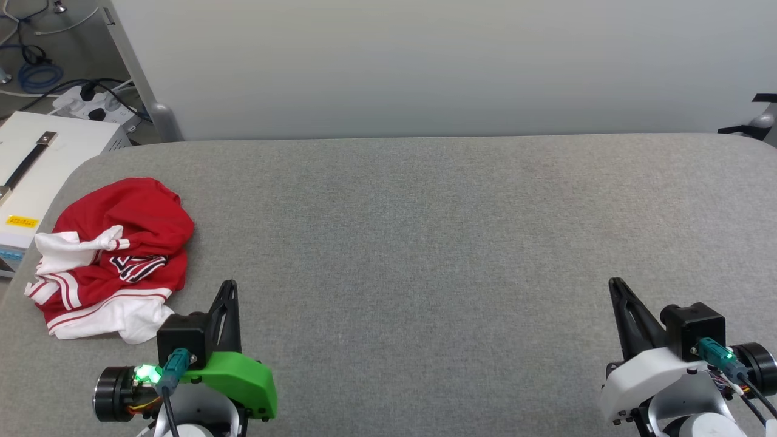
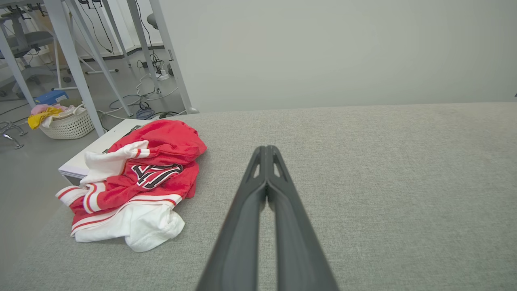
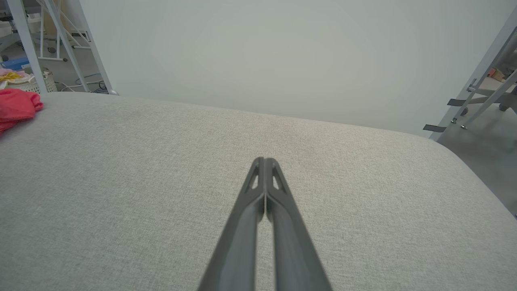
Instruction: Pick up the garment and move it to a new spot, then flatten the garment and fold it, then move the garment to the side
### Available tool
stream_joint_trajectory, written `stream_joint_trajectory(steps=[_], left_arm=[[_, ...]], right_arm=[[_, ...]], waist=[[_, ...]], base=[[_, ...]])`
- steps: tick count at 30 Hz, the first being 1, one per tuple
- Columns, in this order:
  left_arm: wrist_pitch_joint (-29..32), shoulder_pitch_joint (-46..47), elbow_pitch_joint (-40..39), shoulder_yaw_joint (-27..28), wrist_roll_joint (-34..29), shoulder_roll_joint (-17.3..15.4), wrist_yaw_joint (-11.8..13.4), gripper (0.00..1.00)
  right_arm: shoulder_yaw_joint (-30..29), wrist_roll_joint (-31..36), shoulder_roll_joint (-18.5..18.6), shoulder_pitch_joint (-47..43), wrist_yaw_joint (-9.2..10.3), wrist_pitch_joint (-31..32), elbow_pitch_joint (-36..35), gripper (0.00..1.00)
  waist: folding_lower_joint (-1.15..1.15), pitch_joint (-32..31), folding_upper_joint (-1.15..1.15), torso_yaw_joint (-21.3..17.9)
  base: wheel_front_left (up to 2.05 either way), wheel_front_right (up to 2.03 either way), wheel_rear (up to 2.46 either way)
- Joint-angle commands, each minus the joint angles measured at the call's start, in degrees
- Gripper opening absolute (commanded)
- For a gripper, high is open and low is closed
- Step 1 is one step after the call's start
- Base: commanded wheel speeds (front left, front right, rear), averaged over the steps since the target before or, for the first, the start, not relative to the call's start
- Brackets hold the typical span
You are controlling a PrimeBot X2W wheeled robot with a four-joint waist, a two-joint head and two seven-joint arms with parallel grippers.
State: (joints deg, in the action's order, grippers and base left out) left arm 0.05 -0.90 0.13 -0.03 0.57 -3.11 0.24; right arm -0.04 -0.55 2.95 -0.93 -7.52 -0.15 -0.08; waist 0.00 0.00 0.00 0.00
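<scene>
We see the garment (image 1: 115, 255), bunched with seemingly no long axis, ahead-left of our closed, empty left end effector (image 1: 229, 286); the closed right end effector (image 1: 615, 283) sits well apart.

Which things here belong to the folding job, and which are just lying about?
Job: garment, crumpled on the grey table; left gripper, right gripper, both shut.
Lying about: white box, power strip, laundry basket, blue cable coil.

I can't read the print (image 1: 138, 267) on the bunched garment (image 1: 139, 212), most of that garment cut off by the edge of my right wrist view, yellow label (image 1: 21, 221) on the white box (image 1: 70, 142) too small to read
</scene>
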Motion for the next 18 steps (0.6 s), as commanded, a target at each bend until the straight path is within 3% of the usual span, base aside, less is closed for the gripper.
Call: stream_joint_trajectory(steps=[1,2,18], left_arm=[[-0.05,0.90,-0.13,0.03,-0.57,0.24,-0.24,0.00],[0.00,-0.03,0.01,-0.02,0.01,-0.01,0.00,1.00],[-1.53,-0.04,-0.44,-0.85,0.62,0.01,1.30,1.00]], right_arm=[[0.04,0.55,-0.07,0.93,0.03,0.15,0.08,0.00],[-0.03,-0.03,0.00,-0.02,0.00,0.00,-0.01,1.00],[-0.94,-1.84,0.00,-0.13,0.00,-1.51,-0.92,1.00]], waist=[[0.00,0.00,0.00,0.00],[0.00,0.00,0.00,0.00],[0.00,0.10,0.00,-0.03]], base=[[0.00,0.00,0.00],[0.00,0.00,0.00],[0.00,0.00,0.00]])
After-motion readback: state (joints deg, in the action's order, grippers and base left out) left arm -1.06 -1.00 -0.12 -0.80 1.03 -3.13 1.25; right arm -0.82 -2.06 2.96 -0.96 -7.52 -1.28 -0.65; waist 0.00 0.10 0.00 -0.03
